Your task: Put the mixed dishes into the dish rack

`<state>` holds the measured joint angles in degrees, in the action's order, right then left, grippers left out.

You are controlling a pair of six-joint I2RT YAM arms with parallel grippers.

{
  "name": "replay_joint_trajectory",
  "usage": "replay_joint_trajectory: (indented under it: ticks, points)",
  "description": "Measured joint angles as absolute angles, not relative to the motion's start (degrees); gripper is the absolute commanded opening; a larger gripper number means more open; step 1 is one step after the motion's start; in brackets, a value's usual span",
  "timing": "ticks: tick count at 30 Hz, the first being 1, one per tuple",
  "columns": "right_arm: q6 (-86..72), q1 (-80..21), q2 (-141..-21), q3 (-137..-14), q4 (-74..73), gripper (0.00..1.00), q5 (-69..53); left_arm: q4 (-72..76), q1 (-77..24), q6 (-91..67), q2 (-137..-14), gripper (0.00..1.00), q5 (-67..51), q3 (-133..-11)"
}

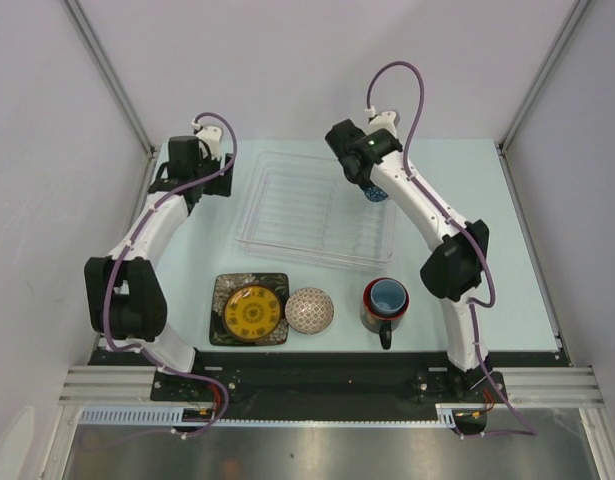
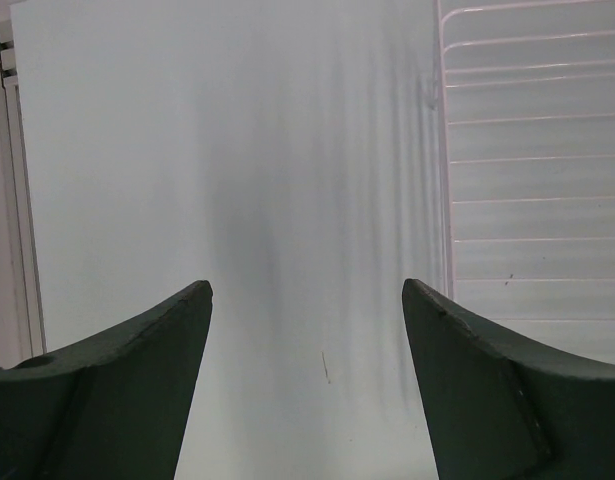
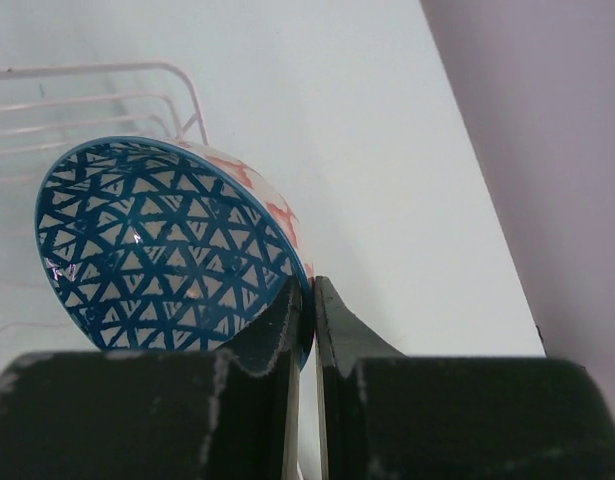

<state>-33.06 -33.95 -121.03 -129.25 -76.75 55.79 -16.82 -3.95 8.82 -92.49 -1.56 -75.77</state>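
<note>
The blue patterned bowl (image 3: 157, 240) was pinched by its rim in the right fingers (image 3: 285, 335), tilted, at the clear rack (image 1: 317, 210)'s right edge. The left fingers (image 2: 137, 370) were spread, ungripping, over the table (image 2: 237, 150) beside it. The yellow plate (image 1: 252, 312), speckled bowl (image 1: 309, 310) and mug (image 1: 385, 303) were lined along the near edge.

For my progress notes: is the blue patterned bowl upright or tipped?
Tipped: the blue-white patterned bowl faces sideways, its rim pinched in the right gripper.

The blue bowl (image 3: 157, 250), centre left, has a triangle lattice inside and is white with orange-red marks outside. Lower centre: yellow plate (image 1: 253, 312) on black flowered plate (image 1: 219, 285), beside speckled beige bowl (image 1: 309, 310).
</note>
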Motion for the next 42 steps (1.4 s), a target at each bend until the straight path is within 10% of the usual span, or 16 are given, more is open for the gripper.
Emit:
replay_joint_trajectory:
  ticks: [42]
  points:
    - [-31.16,-35.05,-139.24,-130.8,-76.01,0.0,70.11,-9.19,-6.52,10.59,-94.24,0.79,-3.68,-58.63]
